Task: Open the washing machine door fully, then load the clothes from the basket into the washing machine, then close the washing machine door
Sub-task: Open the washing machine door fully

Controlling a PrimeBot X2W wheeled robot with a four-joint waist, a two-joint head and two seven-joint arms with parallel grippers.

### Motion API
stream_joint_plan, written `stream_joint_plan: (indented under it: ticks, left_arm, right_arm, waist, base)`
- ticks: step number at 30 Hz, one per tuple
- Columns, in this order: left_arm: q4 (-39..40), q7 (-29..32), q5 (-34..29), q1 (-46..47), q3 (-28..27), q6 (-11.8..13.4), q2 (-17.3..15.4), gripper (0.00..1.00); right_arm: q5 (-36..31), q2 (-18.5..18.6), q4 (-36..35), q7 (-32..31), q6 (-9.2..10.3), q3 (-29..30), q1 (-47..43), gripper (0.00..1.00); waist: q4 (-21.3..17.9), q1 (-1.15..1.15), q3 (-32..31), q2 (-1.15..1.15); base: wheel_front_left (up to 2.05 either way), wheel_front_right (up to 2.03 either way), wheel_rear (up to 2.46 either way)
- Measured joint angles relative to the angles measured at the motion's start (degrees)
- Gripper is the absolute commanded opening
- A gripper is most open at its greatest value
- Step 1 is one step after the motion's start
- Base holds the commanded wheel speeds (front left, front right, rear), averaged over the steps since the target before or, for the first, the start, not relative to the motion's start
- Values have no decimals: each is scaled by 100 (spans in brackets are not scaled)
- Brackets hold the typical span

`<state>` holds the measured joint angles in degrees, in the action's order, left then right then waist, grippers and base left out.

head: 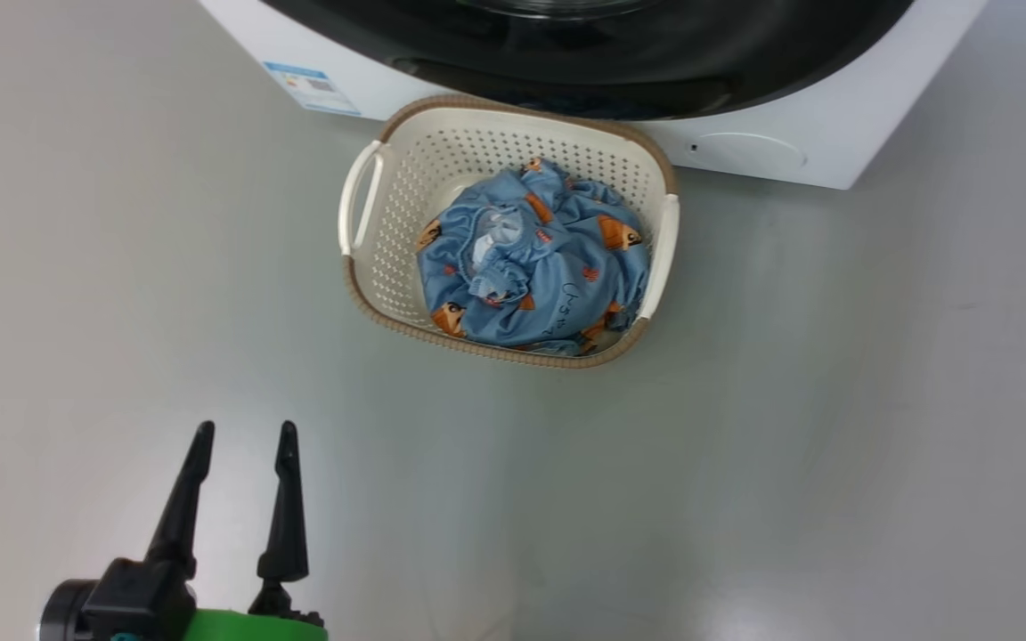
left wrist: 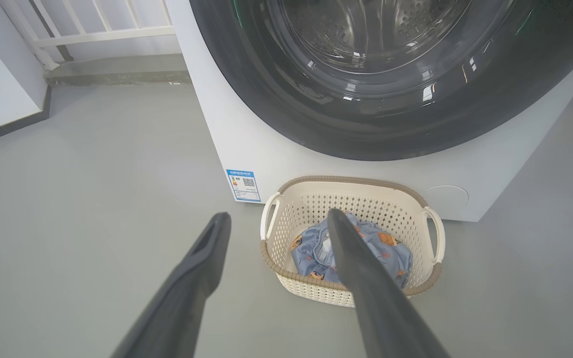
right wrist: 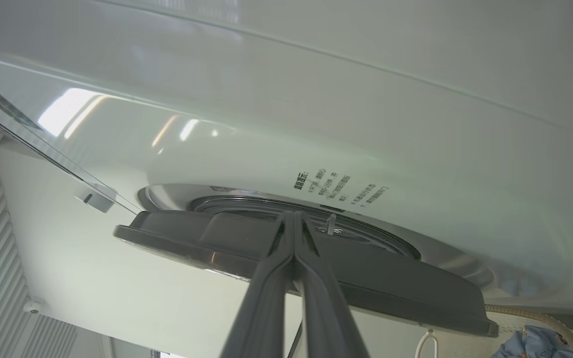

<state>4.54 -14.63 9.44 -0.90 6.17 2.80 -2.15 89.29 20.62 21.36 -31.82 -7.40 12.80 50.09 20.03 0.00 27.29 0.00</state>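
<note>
Shut, empty right fingers (right wrist: 279, 268) are pointing tip-first at the rim of the ajar washing machine door (right wrist: 391, 283), lying crosswise just ahead of them, while wide-spread left fingers (head: 183, 499) are hovering well short of the basket (head: 406, 178) holding the clothes (head: 549, 267).

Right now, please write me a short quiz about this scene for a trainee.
1. True or false: the clothes lie inside the basket.
2. The left gripper is: A open; B shut on the clothes; C shut on a basket handle.
3. Which gripper has its fingertips at the washing machine door?
Key: 1 true; 2 A; 3 the right gripper, shut.
</note>
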Motion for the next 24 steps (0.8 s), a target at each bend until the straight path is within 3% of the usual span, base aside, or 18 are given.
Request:
stream_joint_plan:
  ticks: [10, 24]
  left_arm:
    - [-8, 0, 247, 2, 293, 149, 4, 100]
    - [-10, 0, 277, -27, 489, 157, 7, 100]
  right_arm:
    - [-103, 113, 5, -165, 0, -453, 350, 0]
    - [-222, 336, 80, -244, 0, -849, 793, 0]
  waist:
    - [302, 0, 92, 0]
    - [507, 0, 240, 0]
  base:
    - [0, 0, 0]
    - [0, 0, 0]
